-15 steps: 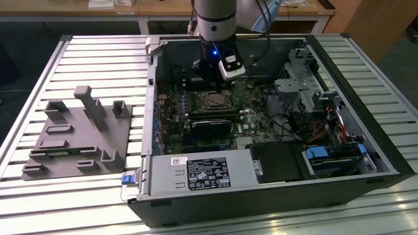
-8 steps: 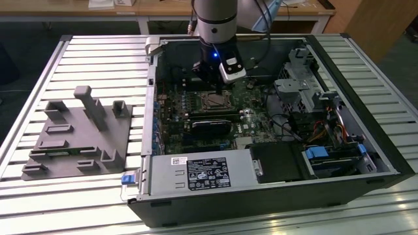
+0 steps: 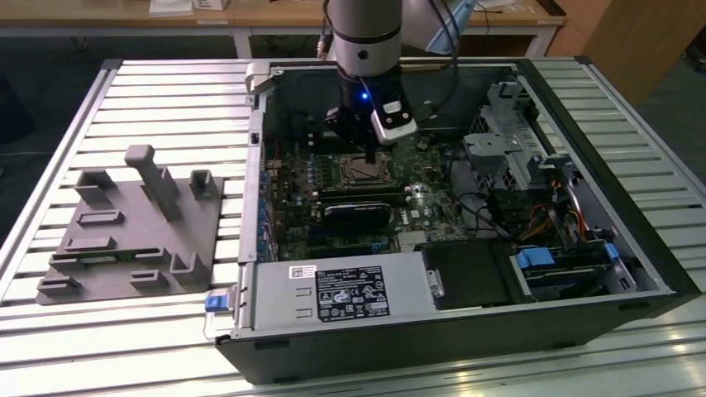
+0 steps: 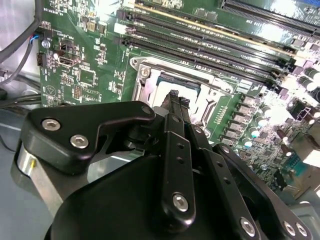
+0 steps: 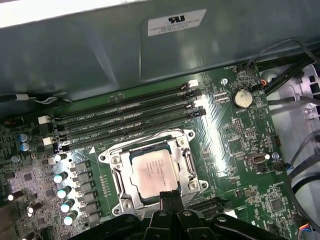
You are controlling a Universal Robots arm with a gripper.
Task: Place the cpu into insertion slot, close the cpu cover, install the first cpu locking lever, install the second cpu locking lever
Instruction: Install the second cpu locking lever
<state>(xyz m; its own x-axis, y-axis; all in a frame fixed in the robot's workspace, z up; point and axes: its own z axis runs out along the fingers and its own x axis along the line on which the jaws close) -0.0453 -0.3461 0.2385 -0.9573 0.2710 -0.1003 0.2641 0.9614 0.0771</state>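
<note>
In the exterior view my gripper (image 3: 362, 142) reaches down into the open computer case, just above the insertion slot (image 3: 364, 169) on the green board. The cpu (image 5: 152, 170), a dull silver square, lies flat in the slot. Around it the cpu cover (image 5: 150, 146), a silvery frame with a square window, lies down over its edges. My black fingertips are pressed together at the near edge of the socket in both wrist views, so the gripper (image 5: 170, 196) (image 4: 175, 96) is shut with nothing visible between them. Part of the cpu (image 4: 162, 95) shows beyond the tips.
Long black memory slots (image 5: 125, 122) run beside the socket. A black card (image 3: 355, 208) sits across the board, a grey labelled box (image 3: 342, 289) fills the case's front, and cables (image 3: 518, 215) crowd the exterior view's right. A grey fixture (image 3: 132, 231) stands on the slatted table.
</note>
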